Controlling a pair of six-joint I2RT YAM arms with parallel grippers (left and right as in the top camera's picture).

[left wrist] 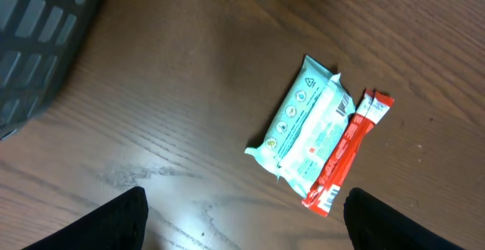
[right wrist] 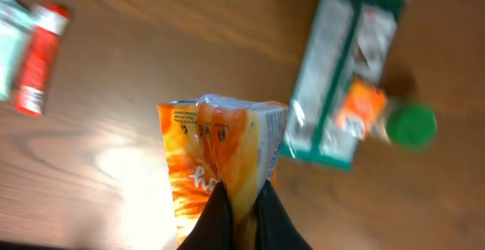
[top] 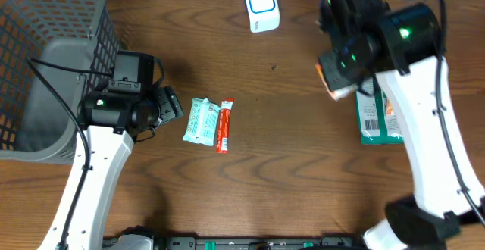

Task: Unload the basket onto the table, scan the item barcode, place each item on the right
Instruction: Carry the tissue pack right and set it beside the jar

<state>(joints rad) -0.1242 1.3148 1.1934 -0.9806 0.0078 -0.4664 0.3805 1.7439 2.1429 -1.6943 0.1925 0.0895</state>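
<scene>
Looking down on a brown wooden table (top: pixel 288 174), with a grey mesh basket (top: pixel 45 68) taking up its far-left edge. Seeing the right arm (top: pixel 424 129) reaching in from the lower right corner and the left arm (top: pixel 98 167) coming up from the lower left, close beside the basket. Noting a green-and-white packet (top: pixel 375 117) lying flat near the right edge, partly under the right arm in the overhead view. Finding the right gripper (right wrist: pixel 242 204) pinched fully closed on one edge of a crumpled orange snack packet (right wrist: pixel 220 151), holding it up off the wood with the printed side facing the wrist camera. Placing that packet over the upper right part of the table, below and to the right of the white scanner (top: pixel 261 6) standing at the far edge, and well apart from it. Finding the left gripper (left wrist: pixel 246 204) hanging above bare wood with its jaws spread wide, gripping nothing. Seeing a mint packet (left wrist: pixel 307 121) lying flat just ahead of those jaws, near the middle of the table. Spotting a red stick (left wrist: pixel 345 155) lying along its right side, touching it.
</scene>
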